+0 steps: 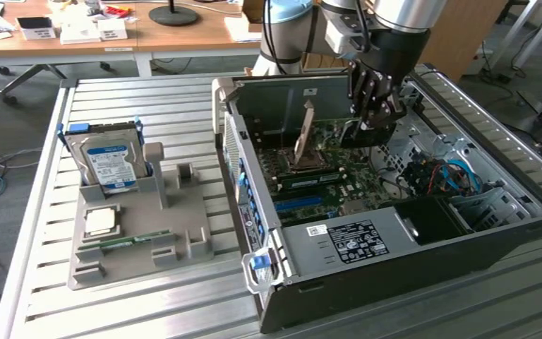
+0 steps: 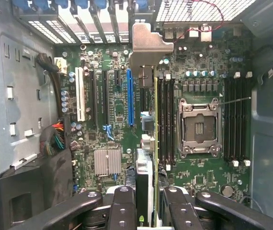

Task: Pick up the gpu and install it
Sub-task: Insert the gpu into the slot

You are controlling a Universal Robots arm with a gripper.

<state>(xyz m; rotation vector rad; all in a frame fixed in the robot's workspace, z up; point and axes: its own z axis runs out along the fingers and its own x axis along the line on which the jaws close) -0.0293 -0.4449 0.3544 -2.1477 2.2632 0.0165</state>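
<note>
The gpu (image 2: 148, 143) is clamped edge-on in my pincer (image 2: 146, 203), hanging inside the case (image 1: 497, 233) over the motherboard (image 2: 112, 139), close to the blue slot (image 2: 130, 96). If it's off-line or tilted, I risk jamming the connector or hitting the memory slots (image 2: 165, 115).

- Black two-finger gripper (image 2: 146, 203) clamps the thin dark gpu card (image 2: 147, 143) edge-on, silver metal end bracket (image 2: 148, 45) at its far end.
- Card hangs above the green motherboard (image 2: 122, 108), beside the long blue slot (image 2: 130, 96).
- Open silver CPU socket (image 2: 199, 127) sits between black memory slots (image 2: 236, 120).
</note>
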